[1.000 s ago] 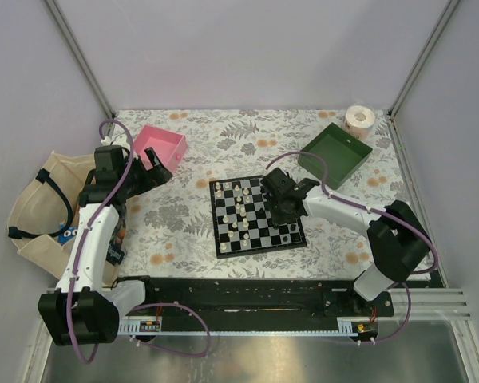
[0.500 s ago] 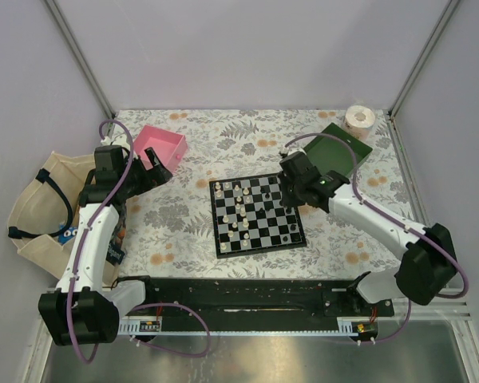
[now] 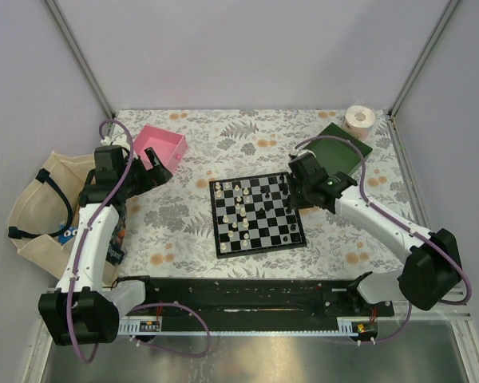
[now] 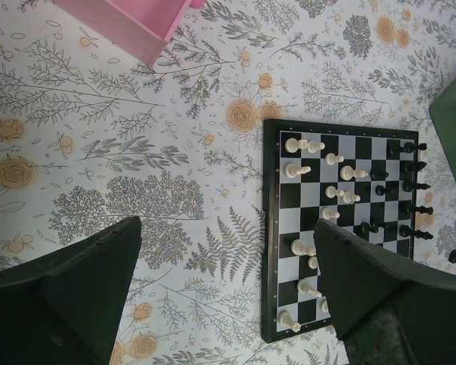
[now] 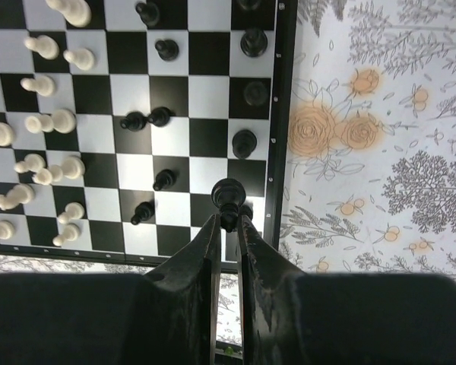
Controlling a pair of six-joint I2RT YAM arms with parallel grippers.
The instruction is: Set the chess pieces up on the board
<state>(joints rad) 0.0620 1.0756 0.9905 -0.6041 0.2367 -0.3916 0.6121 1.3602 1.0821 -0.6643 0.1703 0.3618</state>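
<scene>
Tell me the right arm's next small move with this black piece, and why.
Probably lower it straight down, then open. The right gripper is shut on a black piece just above the board's edge column, where other black pieces stand in line. The square beneath looks free, though partly hidden.

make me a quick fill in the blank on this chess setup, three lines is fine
1. The right gripper is pinching a ____ chess piece.
2. The left gripper hangs over the floral table with its jaws ____.
3. Left of the board sits a pink tray; the tray to its right is ____.
Missing words: black, open, green.
</scene>
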